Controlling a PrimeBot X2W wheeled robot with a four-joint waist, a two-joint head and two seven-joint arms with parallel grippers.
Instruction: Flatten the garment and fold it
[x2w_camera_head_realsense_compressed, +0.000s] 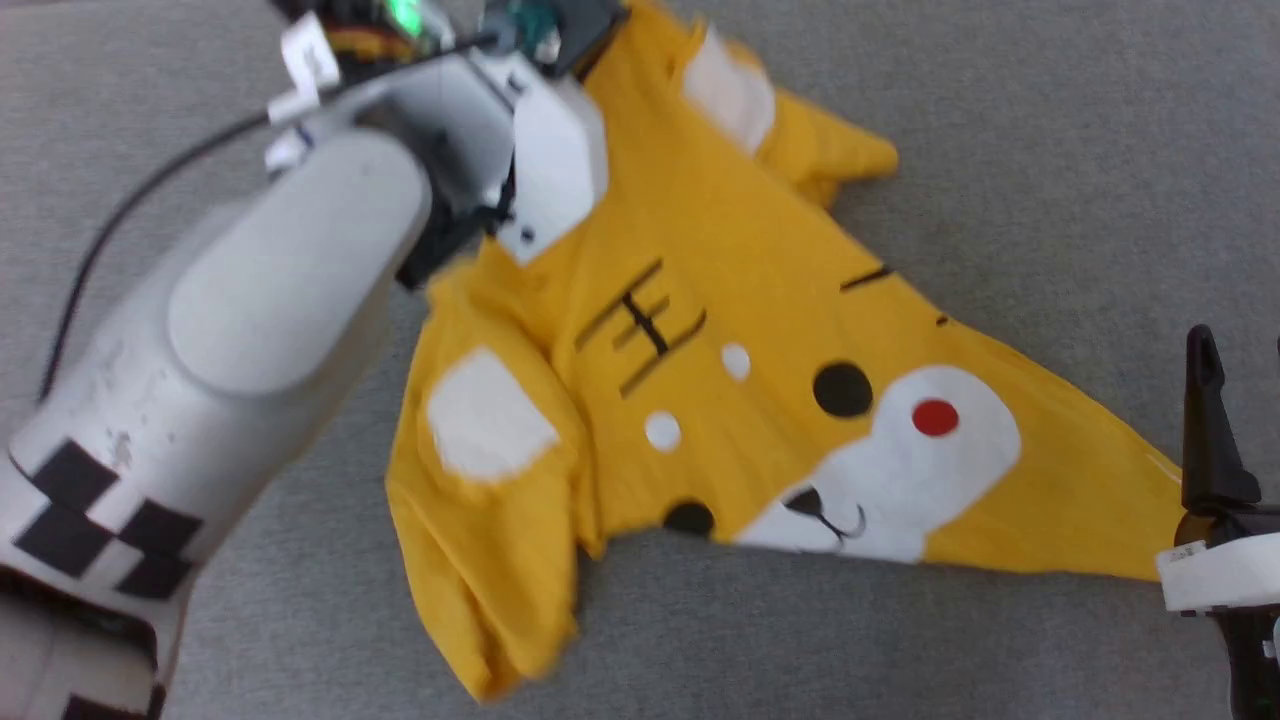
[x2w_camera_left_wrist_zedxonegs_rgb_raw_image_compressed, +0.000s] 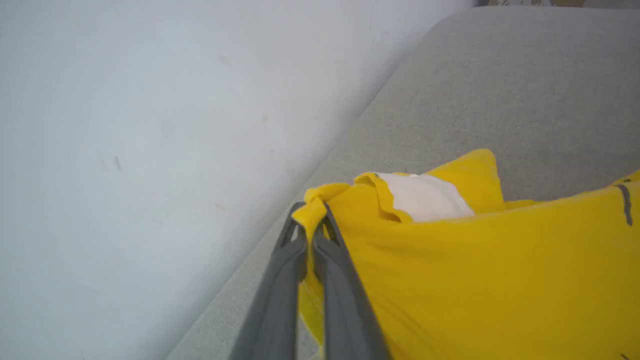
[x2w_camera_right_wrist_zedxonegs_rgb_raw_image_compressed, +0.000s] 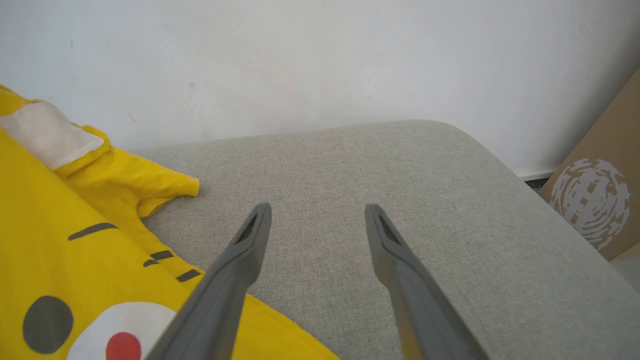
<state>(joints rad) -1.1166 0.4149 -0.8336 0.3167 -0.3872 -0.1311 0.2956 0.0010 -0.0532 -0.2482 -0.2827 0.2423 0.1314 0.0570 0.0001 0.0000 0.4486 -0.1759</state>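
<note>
Head view is showing, at the left, the pale left forearm (x2w_camera_head_realsense_compressed: 250, 330) reaching up and across, its wrist covering the top edge of the T-shirt (x2w_camera_head_realsense_compressed: 760, 330). The bright-yellow T-shirt is lying on the grey cushion (x2w_camera_head_realsense_compressed: 1050, 150), running from the upper middle down toward the lower right with its face print up: black eyes, white muzzle, red cheek dot. One sleeve is lying crumpled at the lower middle. The far hem corner is tapering to a point just beside the right gripper (x2w_camera_head_realsense_compressed: 1240, 345), which is standing at the right edge with a dark finger pointing up.

Left wrist view is showing a pale wall (x2w_camera_left_wrist_zedxonegs_rgb_raw_image_compressed: 125, 125) on the left. The left gripper (x2w_camera_left_wrist_zedxonegs_rgb_raw_image_compressed: 310, 220) is pinching a fold of yellow cloth at the shirt's edge, jaws drawn nearly together with the fabric between them. A white patch (x2w_camera_left_wrist_zedxonegs_rgb_raw_image_compressed: 425, 197) is lying just beyond the pinched fold, and the rest of the shirt is spreading off to the right.

Right wrist view is showing the shirt on the left, one sleeve (x2w_camera_right_wrist_zedxonegs_rgb_raw_image_compressed: 150, 185) jutting onto the cushion. The right gripper's jaws are standing wide apart and holding nothing. Its fingers (x2w_camera_right_wrist_zedxonegs_rgb_raw_image_compressed: 240, 260) are reaching over bare cushion beside the shirt's edge — whether they are touching the cloth cannot be told. A cardboard panel (x2w_camera_right_wrist_zedxonegs_rgb_raw_image_compressed: 600, 200) is leaning at the far right.
</note>
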